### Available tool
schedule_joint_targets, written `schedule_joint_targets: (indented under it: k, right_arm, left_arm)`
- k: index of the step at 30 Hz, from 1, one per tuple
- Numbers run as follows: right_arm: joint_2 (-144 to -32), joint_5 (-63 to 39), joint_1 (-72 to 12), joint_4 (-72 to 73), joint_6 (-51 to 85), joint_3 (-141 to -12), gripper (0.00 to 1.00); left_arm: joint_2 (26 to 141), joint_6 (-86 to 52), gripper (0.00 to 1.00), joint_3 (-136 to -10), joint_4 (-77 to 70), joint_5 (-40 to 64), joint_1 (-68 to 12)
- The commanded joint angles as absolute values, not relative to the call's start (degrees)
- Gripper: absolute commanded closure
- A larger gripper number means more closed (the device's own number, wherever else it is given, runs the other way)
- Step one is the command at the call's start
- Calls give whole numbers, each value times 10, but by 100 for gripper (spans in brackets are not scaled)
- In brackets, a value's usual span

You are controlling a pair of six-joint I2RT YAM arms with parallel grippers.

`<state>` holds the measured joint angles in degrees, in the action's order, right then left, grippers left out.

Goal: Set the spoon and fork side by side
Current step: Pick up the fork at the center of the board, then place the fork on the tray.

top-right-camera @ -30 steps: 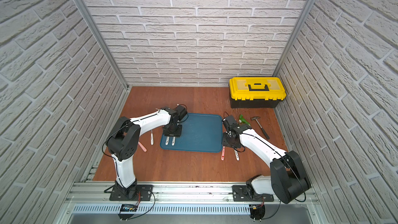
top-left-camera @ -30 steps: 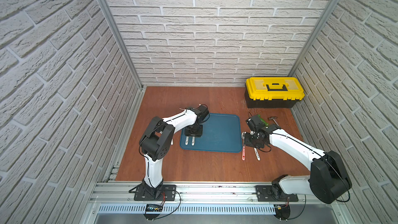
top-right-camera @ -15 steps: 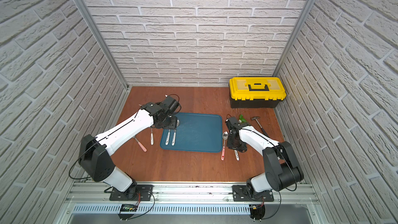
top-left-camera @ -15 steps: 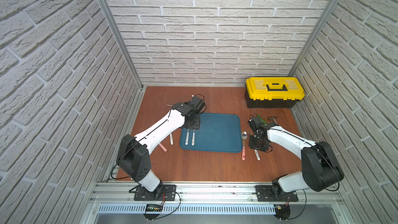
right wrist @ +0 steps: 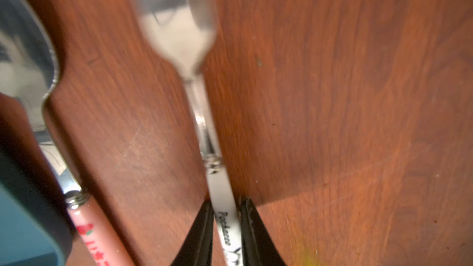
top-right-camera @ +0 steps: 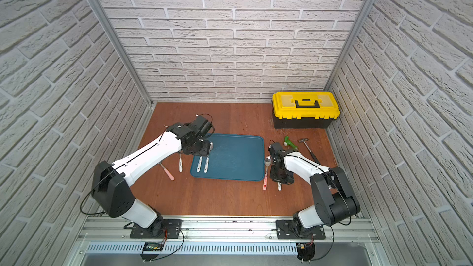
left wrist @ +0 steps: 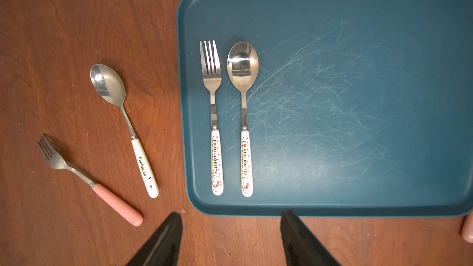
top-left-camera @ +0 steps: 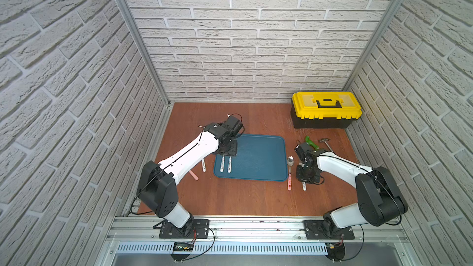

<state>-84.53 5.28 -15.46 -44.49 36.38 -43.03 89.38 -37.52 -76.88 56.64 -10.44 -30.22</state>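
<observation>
Right pincer: clamped on white-handled fork; pink-handled spoon just beside it. Left pincer: jaws apart, above surface; dotted-handle fork and dotted-handle spoon paired on tray ahead.

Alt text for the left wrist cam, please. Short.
A Hello Kitty fork and matching spoon lie side by side, parallel, on a blue tray. Beside the tray, on the wooden table, lie a white-handled spoon and a pink-handled fork. The open left hand holds nothing.
</observation>
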Motion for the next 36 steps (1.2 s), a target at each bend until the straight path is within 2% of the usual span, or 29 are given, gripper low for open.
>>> schedule_joint_targets:
  k: [1,11,26,31,36]
  right_arm:
    - [-852,31,-152,-437,359,-410,80]
    - [-860,32,-152,-432,353,-414,92]
    - [-750,34,-159,-486,349,-474,92]
    - [-761,15,-209,-482,371,-524,92]
    - [-840,5,-294,-468,403,-619,91]
  left_arm:
    - [869,-367,34,-761,574,-106,-297]
    - [859,-362,34,-755,569,-102,-292]
    - [872,-362,35,-748,548,-89,-290]
    - [874,-358,35,-755,548,-92,-289]
    - [862,-356,35,-752,549,-84,-273]
